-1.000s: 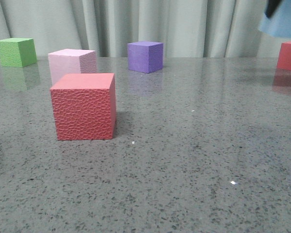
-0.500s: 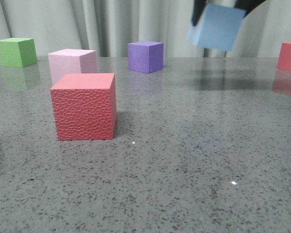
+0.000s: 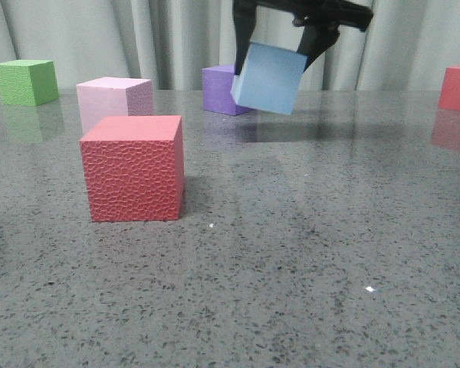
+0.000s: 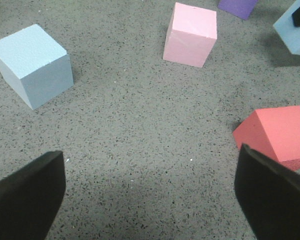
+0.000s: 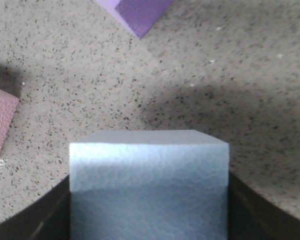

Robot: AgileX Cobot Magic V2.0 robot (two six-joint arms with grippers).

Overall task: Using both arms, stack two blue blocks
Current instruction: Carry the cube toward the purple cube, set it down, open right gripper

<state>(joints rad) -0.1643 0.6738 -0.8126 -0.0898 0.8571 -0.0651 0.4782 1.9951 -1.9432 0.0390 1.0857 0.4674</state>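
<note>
The blue block (image 3: 269,77) carried by the right hand (image 3: 280,42) hangs tilted in the air above the grey speckled tabletop (image 3: 291,253) in the front view, at about 1 o'clock from the picture's centre. The black fingers pinch it from both sides, and its shadow lies on the tabletop under it. It partly covers the purple cube (image 3: 218,89) behind it. At 9 o'clock from the centre a red cube (image 3: 133,169) with a dimpled front stands on the tabletop, with a pale pink cube (image 3: 113,100) just behind it. A green cube (image 3: 25,81) sits at the far left, and another red cube (image 3: 458,88) at the right edge.

In the left wrist view the left hand (image 4: 150,195) is spread wide, with nothing between its two black fingers (image 4: 27,197). The second blue block (image 4: 34,65) rests on the tabletop by itself, well apart from the pink cube (image 4: 191,35). The red cube (image 4: 276,132) lies near the other finger. At one corner shows part of the lifted blue block (image 4: 295,32), and a piece of the purple cube (image 4: 237,7) at the edge.

In the right wrist view the held blue block (image 5: 149,185) fills the space between the dark fingers (image 5: 35,215), which press on both of its sides. Beyond it lie the purple cube (image 5: 137,12) and an edge of a pinkish cube (image 5: 1,125).
</note>
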